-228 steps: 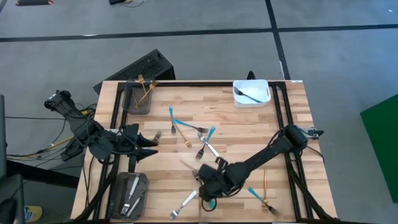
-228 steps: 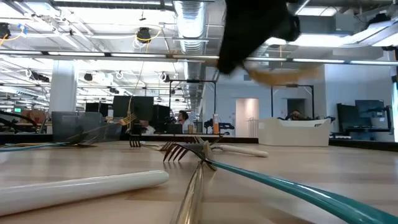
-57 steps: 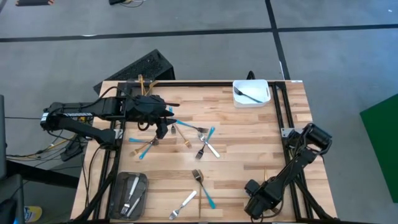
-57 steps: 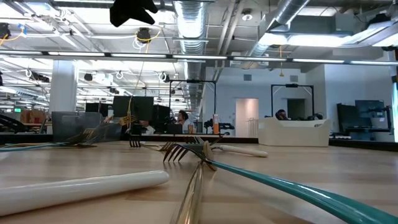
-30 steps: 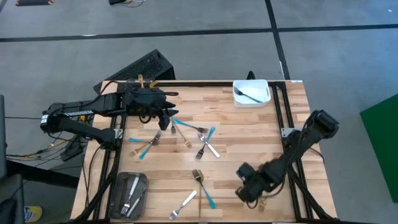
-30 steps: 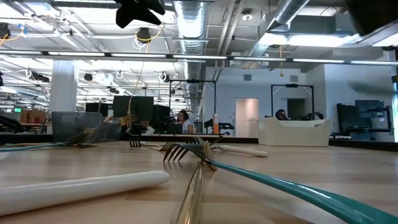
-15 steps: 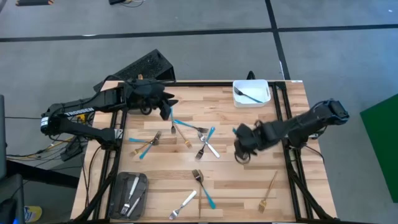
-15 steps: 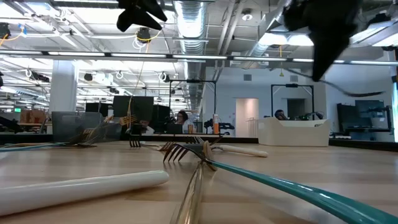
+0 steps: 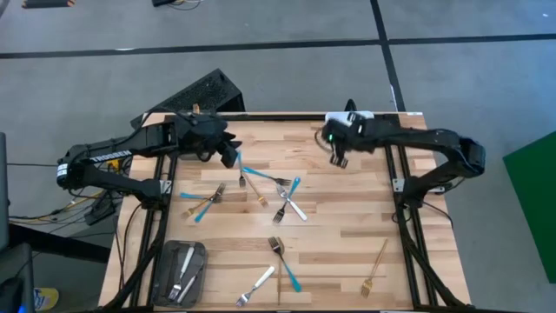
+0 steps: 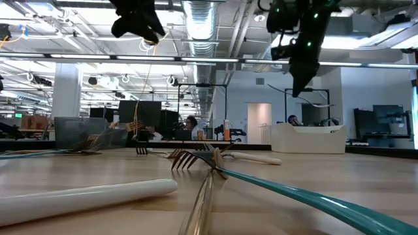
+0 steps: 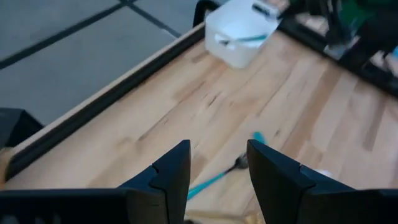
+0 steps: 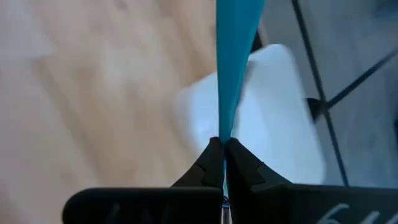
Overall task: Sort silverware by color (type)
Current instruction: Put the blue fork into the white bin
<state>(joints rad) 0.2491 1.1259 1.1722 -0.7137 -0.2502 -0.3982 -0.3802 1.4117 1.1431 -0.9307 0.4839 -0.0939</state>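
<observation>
My right gripper (image 9: 334,149) hovers over the far part of the table beside the white bin (image 9: 361,116) and is shut on a blue-handled utensil (image 12: 230,74). My left gripper (image 9: 230,156) is open and empty, raised over the far left of the table above a blue-handled fork (image 9: 249,173) that lies flat. More silverware lies flat on the wood: blue-handled forks (image 9: 202,207) (image 9: 291,276), silver forks (image 9: 285,205) (image 9: 258,285), and a gold fork (image 9: 375,268). In the left wrist view a blue fork (image 11: 217,180) shows beyond the open fingers (image 11: 177,165). My right gripper pinches the blue handle (image 12: 222,127) between its two fingertips. The handle runs straight on from the fingers, along them, toward the white bin (image 12: 273,124). The utensil is lifted clear of the table; its head is out of sight in the wrist view.
A dark tray (image 9: 180,269) at the near left corner holds silver pieces. Another dark tray at the far left is mostly covered by the left arm. Black rails (image 9: 408,243) run along both table sides. Bare wood lies in the right middle of the table.
My right gripper has swung from the near right part of the table toward the far edge, carrying the blue-handled utensil up beside the white bin. The gold fork has stayed on the table near the right edge. My left gripper has stayed raised and open.
</observation>
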